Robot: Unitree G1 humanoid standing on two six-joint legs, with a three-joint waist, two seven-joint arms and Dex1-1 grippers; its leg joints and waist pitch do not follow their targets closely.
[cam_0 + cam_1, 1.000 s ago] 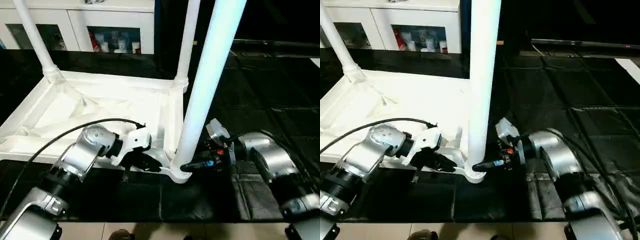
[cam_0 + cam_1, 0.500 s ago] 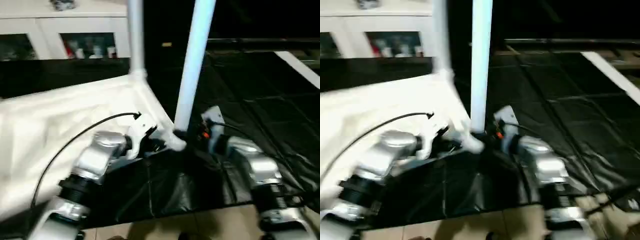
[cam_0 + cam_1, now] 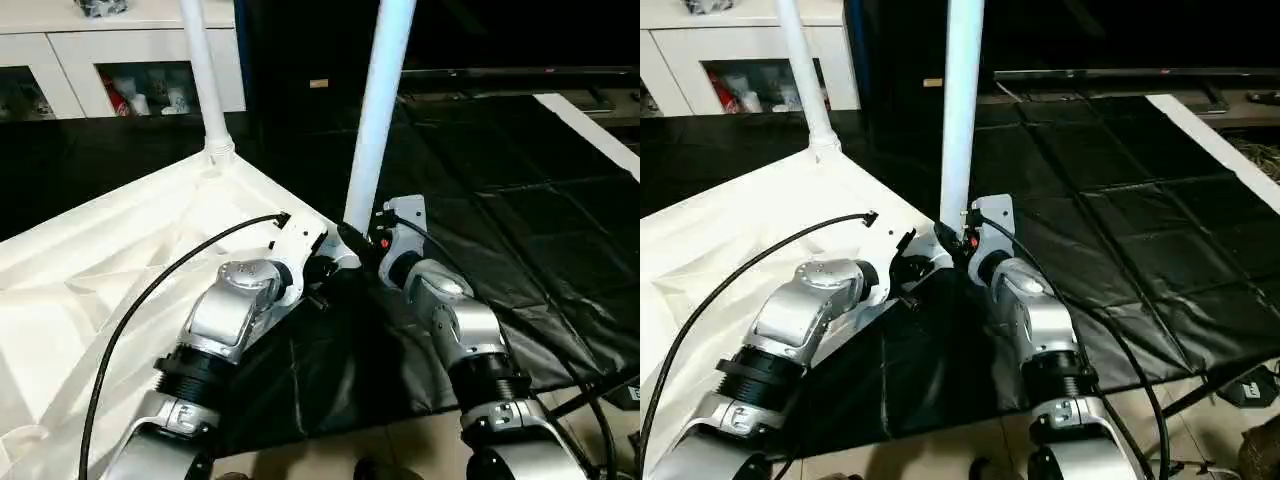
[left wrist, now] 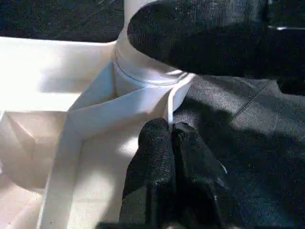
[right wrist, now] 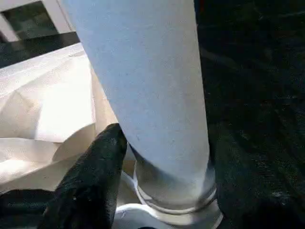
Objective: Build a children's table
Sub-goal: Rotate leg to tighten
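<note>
The children's table lies upside down: its white ribbed top point(image 3: 110, 260) reaches left from the corner in front of me. One white leg point(image 3: 376, 130) stands upright in the near corner socket point(image 4: 147, 71), and another leg point(image 3: 205, 90) rises from the far corner. My left gripper point(image 4: 170, 130) is shut, pinching the thin rim of the top right beside that near socket. Across the corner, my right gripper point(image 3: 358, 243) sits at the base of the near leg, with the leg point(image 5: 152, 95) running straight up in front of its wrist camera.
A black quilted mat point(image 3: 500, 230) covers the raised work surface under and to the right of the table. At the back left stands a white glass-door cabinet point(image 3: 120, 60). Pale floor point(image 3: 400, 450) begins at the mat's near edge. A black cable point(image 3: 150, 290) arcs over my left forearm.
The whole view has swung, so the camera moved. Both grippers stay at the same near corner, the left still pinched on the rim.
</note>
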